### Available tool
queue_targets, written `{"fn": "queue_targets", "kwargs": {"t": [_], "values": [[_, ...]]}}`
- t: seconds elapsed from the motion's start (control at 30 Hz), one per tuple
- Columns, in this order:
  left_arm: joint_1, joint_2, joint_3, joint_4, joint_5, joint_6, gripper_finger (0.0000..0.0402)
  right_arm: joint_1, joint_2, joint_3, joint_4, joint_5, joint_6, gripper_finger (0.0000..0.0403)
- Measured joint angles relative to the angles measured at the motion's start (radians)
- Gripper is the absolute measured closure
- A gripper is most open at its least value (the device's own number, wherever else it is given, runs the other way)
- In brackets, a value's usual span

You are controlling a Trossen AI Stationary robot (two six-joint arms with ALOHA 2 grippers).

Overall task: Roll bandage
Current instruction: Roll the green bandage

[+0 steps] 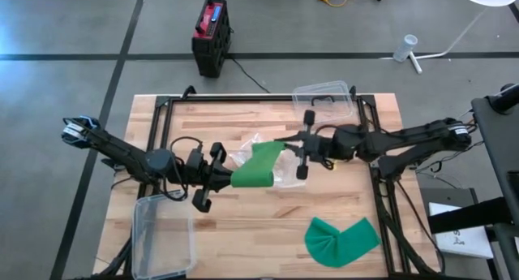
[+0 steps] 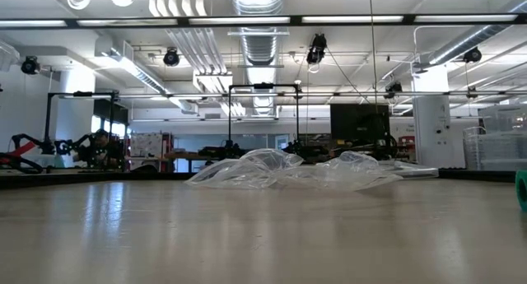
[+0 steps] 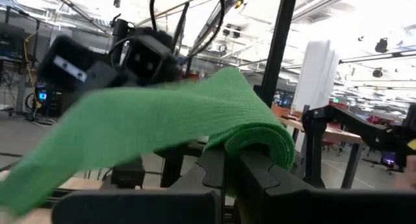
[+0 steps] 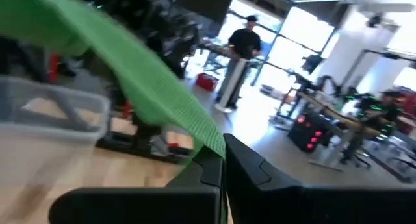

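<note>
While the green bandage [image 1: 258,166] hangs stretched in the air above the middle of the worktop [image 1: 243,231], we have it pinched at both ends: our left hand [image 1: 220,173] is pressed together on the end nearer the front edge, our right hand [image 1: 293,154] on the end nearer the back edge. From the left wrist the cloth [image 3: 162,120] is wound into a roll at our fingertips [image 3: 250,169], with the loose strip running off it, and from the right wrist it [image 4: 140,74] runs off as a flat strip.

We judge it light, limp and slightly stretchy, with a woven face that should not slip much. It has no stiffness of its own, so it will sag and twist wherever we leave it slack. Holding it at the very ends, across the full width, seems best, with light tension between the hands.

Crumpled clear plastic wrap [image 1: 243,150] lies under the strip. A second green bandage [image 1: 340,239] lies flat near the front right corner. Clear bins sit at the front left corner [image 1: 162,235] and the back edge [image 1: 323,97].
</note>
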State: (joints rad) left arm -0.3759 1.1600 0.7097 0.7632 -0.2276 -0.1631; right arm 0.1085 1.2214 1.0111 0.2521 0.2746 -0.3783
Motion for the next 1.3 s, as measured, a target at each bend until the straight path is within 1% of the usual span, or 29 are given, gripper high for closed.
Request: {"fn": "queue_targets", "kwargs": {"t": [0.17, 0.33, 0.4, 0.57, 0.9, 1.1, 1.3], "values": [[0.000, 0.023, -0.001, 0.013, 0.004, 0.001, 0.0397, -0.007, -0.005, 0.000, -0.044, 0.029, 0.000, 0.0402], [-0.004, 0.036, -0.001, 0.021, 0.007, -0.007, 0.0397, -0.018, -0.002, -0.005, -0.064, 0.093, 0.005, 0.0403], [-0.009, 0.038, -0.001, 0.034, 0.011, -0.004, 0.0397, -0.021, -0.001, -0.011, -0.067, 0.093, 0.019, 0.0403], [-0.009, 0.051, -0.001, 0.068, 0.096, -0.011, 0.0397, -0.046, 0.017, -0.023, -0.062, 0.091, 0.038, 0.0403], [-0.008, 0.150, 0.011, 0.120, 0.109, -0.037, 0.0397, -0.101, 0.058, -0.024, -0.009, 0.079, 0.047, 0.0403], [-0.008, 0.191, 0.040, 0.119, 0.185, -0.036, 0.0397, -0.139, 0.056, -0.027, -0.003, 0.080, 0.026, 0.0403], [-0.006, 0.226, 0.044, 0.122, 0.189, -0.051, 0.0397, -0.186, 0.028, -0.026, 0.103, 0.077, -0.024, 0.0403]]}}
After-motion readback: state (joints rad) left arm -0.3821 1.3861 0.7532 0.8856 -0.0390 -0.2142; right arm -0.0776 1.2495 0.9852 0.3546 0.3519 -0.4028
